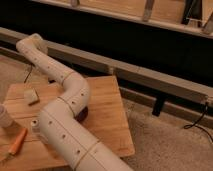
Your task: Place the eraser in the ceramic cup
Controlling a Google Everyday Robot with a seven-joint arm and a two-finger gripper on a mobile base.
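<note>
The eraser [31, 96], a small pale block, lies flat on the wooden table [107, 107] near its far left corner. The ceramic cup [4, 118] stands whitish at the table's left side, mostly cut off by the picture's edge. My white arm [67, 130] rises from the bottom middle, bends over the table and reaches up to the far left. Its end [31, 46] hangs beyond the table's back edge, above and behind the eraser. The gripper is shut at that far end, hidden from view, and apart from both eraser and cup.
A small white cylinder [35, 124] stands beside the arm, and an orange stick [17, 142] lies at the front left. A dark maroon bowl [83, 114] peeks from behind the arm. A long dark barrier with a grey rail [150, 75] runs behind the table. Cables [196, 122] lie on the floor to the right.
</note>
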